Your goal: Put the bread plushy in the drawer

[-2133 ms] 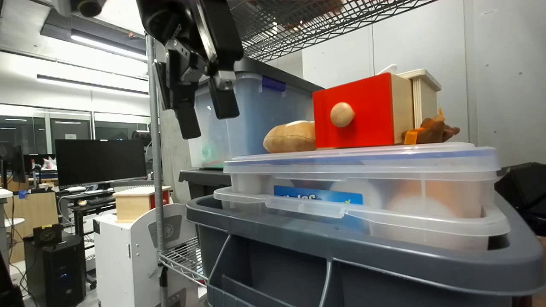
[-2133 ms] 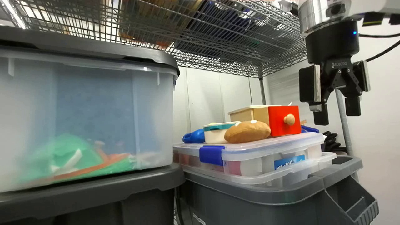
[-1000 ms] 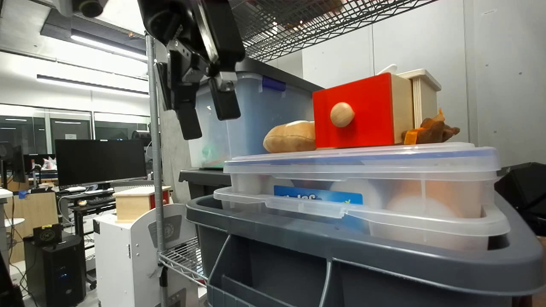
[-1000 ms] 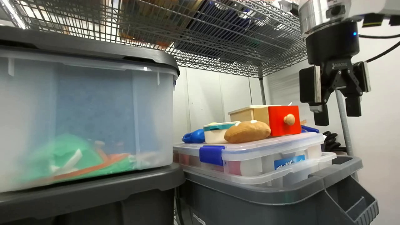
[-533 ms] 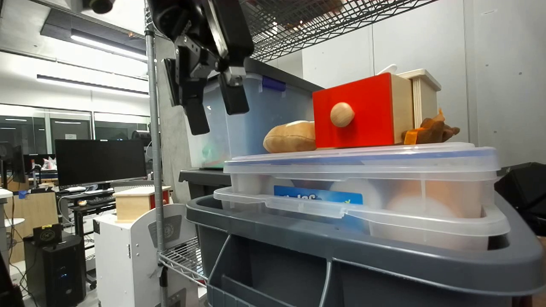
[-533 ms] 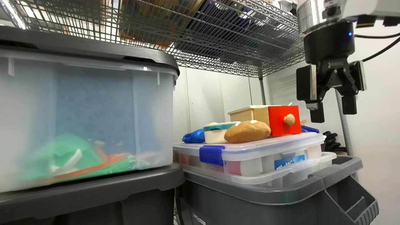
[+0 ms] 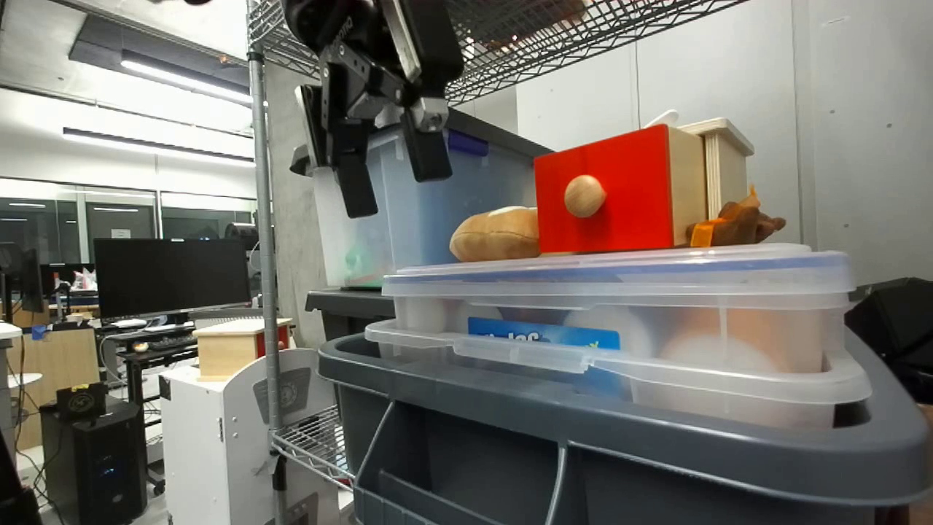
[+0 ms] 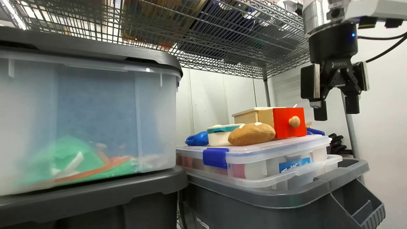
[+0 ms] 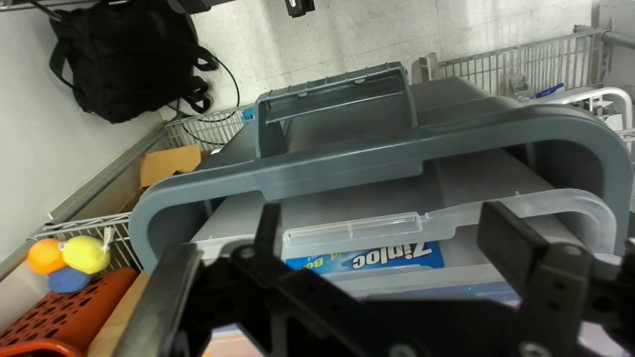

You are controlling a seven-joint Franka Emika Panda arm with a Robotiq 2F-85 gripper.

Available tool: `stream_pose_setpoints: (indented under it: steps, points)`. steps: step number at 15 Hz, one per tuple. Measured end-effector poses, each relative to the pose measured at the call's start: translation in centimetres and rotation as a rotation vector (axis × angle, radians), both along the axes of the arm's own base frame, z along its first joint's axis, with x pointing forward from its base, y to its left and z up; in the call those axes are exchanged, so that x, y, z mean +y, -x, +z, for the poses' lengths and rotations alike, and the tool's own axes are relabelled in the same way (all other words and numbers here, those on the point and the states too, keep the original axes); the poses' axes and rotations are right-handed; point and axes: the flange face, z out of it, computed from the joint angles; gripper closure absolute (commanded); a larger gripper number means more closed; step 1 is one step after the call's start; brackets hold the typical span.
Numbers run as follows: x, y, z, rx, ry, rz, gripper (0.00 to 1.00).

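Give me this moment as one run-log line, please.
hand: open, holding nothing | bread plushy: on clear bin, beside drawer | drawer: appears pulled out | placing: not done

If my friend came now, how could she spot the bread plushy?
Find the big gray tub, then the clear box above it. On top is a red-fronted drawer. Beside it, the bread plushy is the golden-tan oval with white spots, unlike the lumpy brown thing past the drawer.
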Motion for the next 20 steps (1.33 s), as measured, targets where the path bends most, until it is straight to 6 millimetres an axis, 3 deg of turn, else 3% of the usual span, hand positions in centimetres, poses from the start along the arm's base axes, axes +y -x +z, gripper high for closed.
stream_pose_setpoints:
  steps: [4,9,16,20]
  points:
    - [-0.4,-1.1,-0.4,0.010,-0.016,0.036,0.00]
    - [1.2,-3.4,-0.5,-0.038,-0.015,0.087,0.00]
    - [4.4,-5.6,1.6,-0.110,-0.009,0.159,0.00]
    - [4.9,-8.3,2.8,-0.187,-0.009,0.176,0.00]
